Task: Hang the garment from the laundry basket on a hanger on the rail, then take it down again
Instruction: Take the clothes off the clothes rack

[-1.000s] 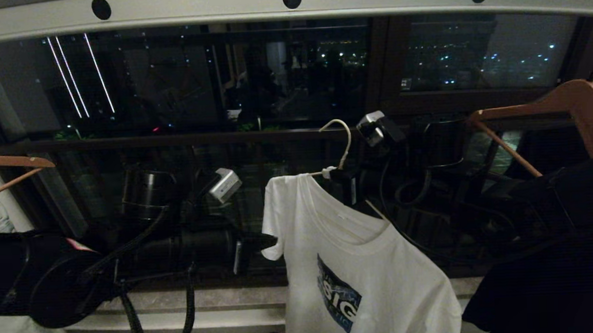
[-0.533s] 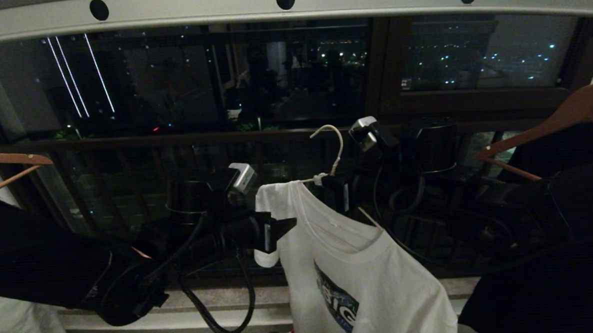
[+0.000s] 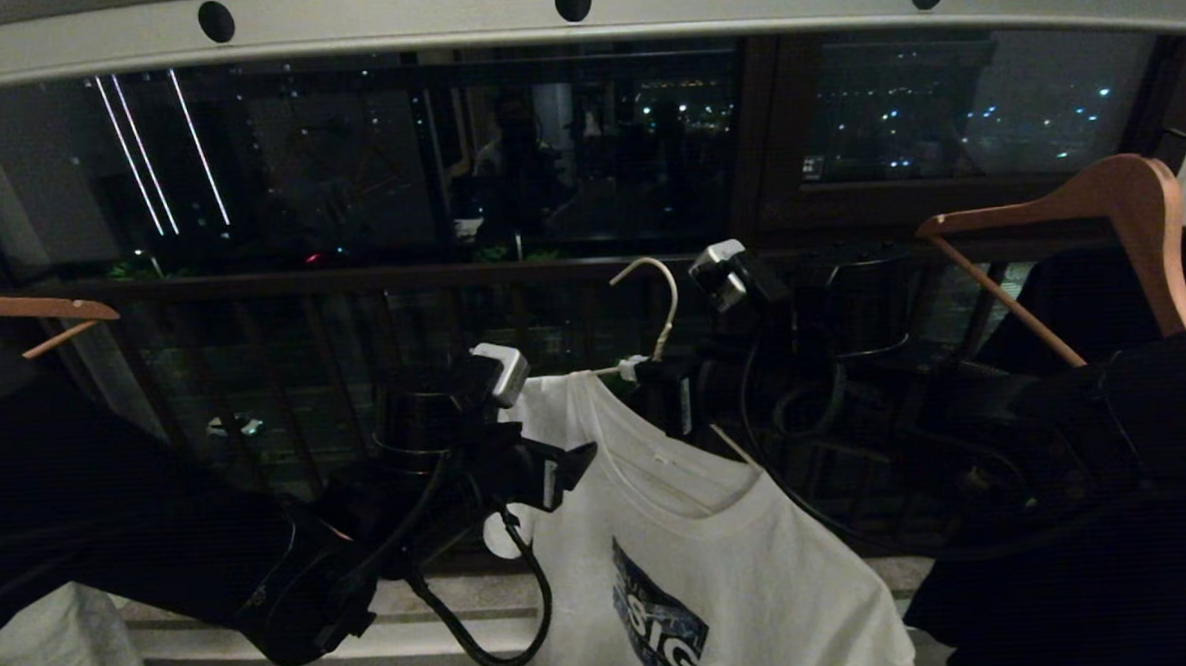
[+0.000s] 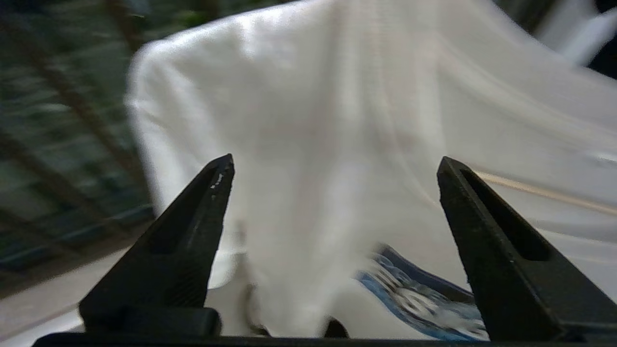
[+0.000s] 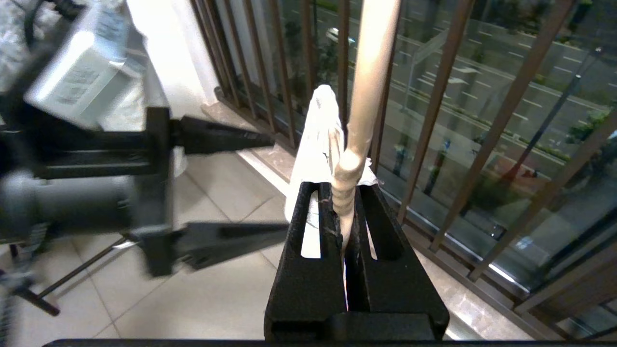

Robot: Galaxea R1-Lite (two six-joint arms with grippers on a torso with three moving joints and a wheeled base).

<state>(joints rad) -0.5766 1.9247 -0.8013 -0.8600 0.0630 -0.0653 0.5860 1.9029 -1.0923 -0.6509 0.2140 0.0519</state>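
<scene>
While the rail [image 3: 579,18] spans the top of the head view, the T-shirt [image 3: 703,558] hangs well below it on the hanger [image 3: 652,315], whose hook is in free air, not on the rail. Brown wooden hangers [image 3: 1099,221] show at the sides. The right gripper [image 5: 344,226] is clamped on the hanger's twisted neck, just above the shirt's collar. The left gripper [image 4: 332,173] is at the shirt's shoulder on the robot's left, its fingers [image 4: 202,212] spread wide and holding nothing, with the white cloth just beyond the tips.
</scene>
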